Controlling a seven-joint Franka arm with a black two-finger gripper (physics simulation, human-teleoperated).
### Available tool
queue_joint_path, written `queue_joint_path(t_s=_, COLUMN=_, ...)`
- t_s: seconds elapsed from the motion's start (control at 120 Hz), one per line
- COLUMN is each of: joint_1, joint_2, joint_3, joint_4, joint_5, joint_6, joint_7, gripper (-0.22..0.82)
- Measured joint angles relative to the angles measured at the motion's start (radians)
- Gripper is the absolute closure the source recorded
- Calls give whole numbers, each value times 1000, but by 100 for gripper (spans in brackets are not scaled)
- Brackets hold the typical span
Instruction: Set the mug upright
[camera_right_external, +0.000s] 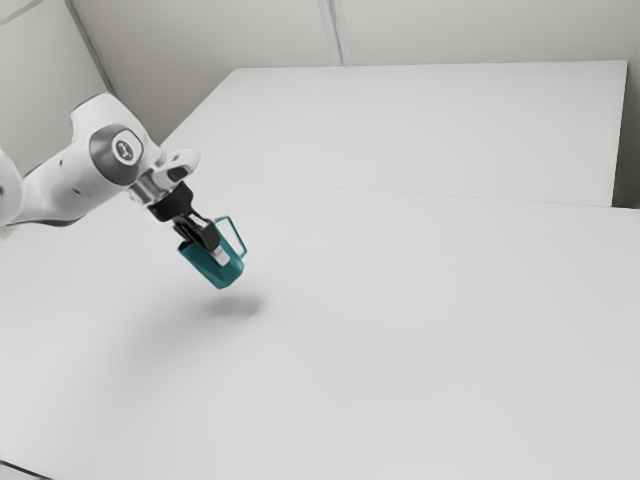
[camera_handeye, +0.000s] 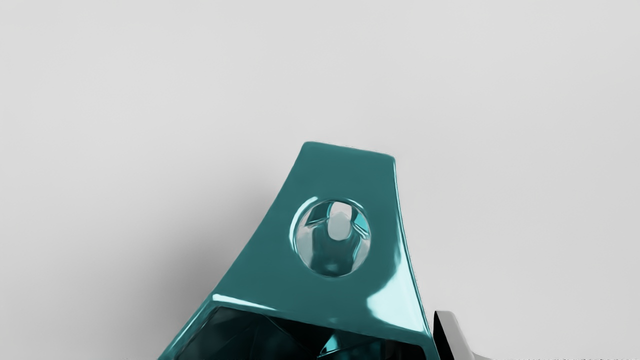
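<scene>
Mug held aloft, still to be stood upright

The gripper has the mug pinched between its fingers, off the worktop and tilted. A shadow lies on the surface beneath it, with a pale gap between the two. In the exterior view the mug's mouth leans up toward the view's left, toward the arm, and its base points down toward the view's right. The handle sticks out on the upper side, an open, angular loop.

The mug is over the part of the worktop on the exterior view's left – well in from the dark edge at that view's lower left corner. A thin seam crosses the pale surface beyond it.

In the wrist view, teal walls taper away from the hand, with a round opening in them and a dark hollow nearer the gripper – one finger stands close at the mug's side.
</scene>
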Motion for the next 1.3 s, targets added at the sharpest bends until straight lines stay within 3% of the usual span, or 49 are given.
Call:
queue_joint_path(t_s=0.258, joint_1=-93, joint_2=-9, joint_3=-3, joint_4=-1, joint_5=131, joint_6=41, joint_7=-197, gripper=77)
queue_joint_path(t_s=0.4, joint_1=-259, joint_2=-15, joint_3=121, joint_4=-2, joint_5=159, joint_6=58, joint_7=-283, gripper=77)
queue_joint_path(t_s=0.533, joint_1=-319, joint_2=-28, joint_3=151, joint_4=-12, joint_5=225, joint_6=75, joint_7=-368, gripper=77)
queue_joint_path(t_s=0.992, joint_1=-373, joint_2=-63, joint_3=133, joint_4=-126, joint_5=401, joint_6=124, joint_7=-659, gripper=78)
queue_joint_path(t_s=1.3, joint_1=-345, joint_2=-51, joint_3=96, joint_4=-178, joint_5=468, joint_6=147, joint_7=-840, gripper=78)
